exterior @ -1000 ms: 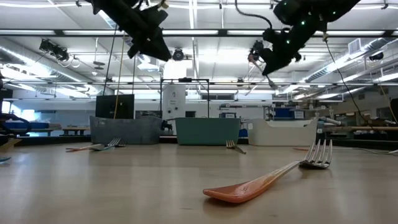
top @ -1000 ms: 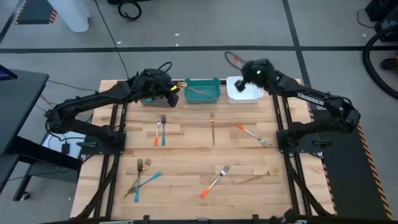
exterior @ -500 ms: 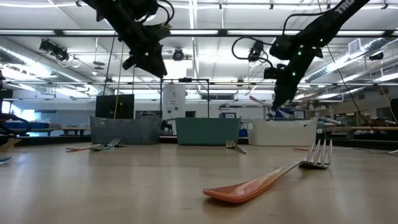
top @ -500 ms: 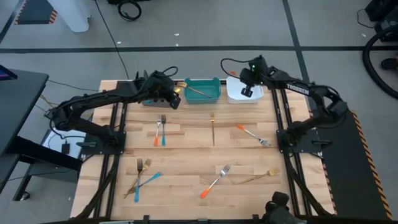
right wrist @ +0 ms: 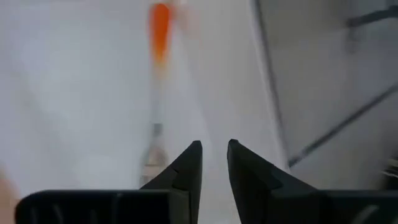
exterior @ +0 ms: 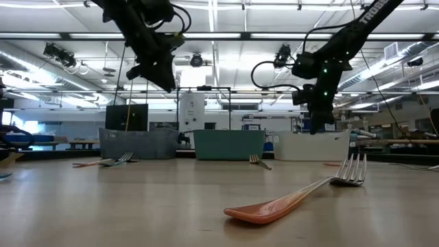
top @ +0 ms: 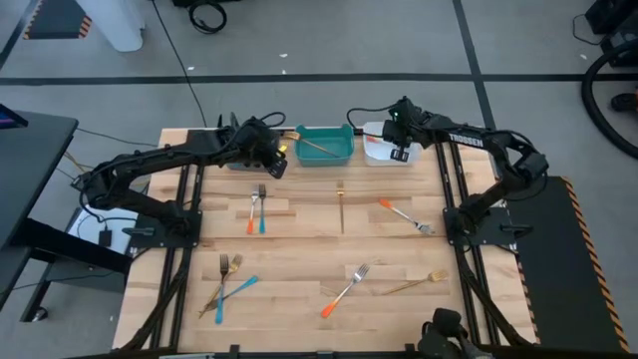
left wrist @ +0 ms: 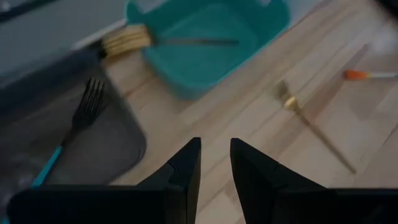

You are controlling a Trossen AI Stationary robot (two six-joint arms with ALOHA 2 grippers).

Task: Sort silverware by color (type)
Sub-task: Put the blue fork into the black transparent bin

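Silverware lies scattered on the wooden table: a blue and an orange-handled fork [top: 256,209], a gold piece [top: 341,205], an orange-handled fork [top: 404,214], a gold and two blue-handled pieces [top: 228,281], another orange-handled fork [top: 345,289] and a gold one [top: 419,283]. My left gripper [top: 271,162] hovers, slightly open and empty, by the grey bin [left wrist: 93,143], which holds a blue-handled fork [left wrist: 71,134]. A gold fork [left wrist: 155,40] lies across the teal bin [top: 325,146]. My right gripper [top: 399,150], slightly open and empty, hangs over the white bin [top: 383,152], above an orange-handled utensil [right wrist: 158,56].
The three bins stand in a row along the table's far edge, grey, teal and white [exterior: 312,145]. The arms' frames run along the left and right table edges. Bare wood shows in the table's middle, between the scattered pieces.
My right gripper has come down from high above toward the white bin, shifting a little toward the table's near edge. My left gripper has sunk slightly and drifted toward the near edge, beside the grey bin.
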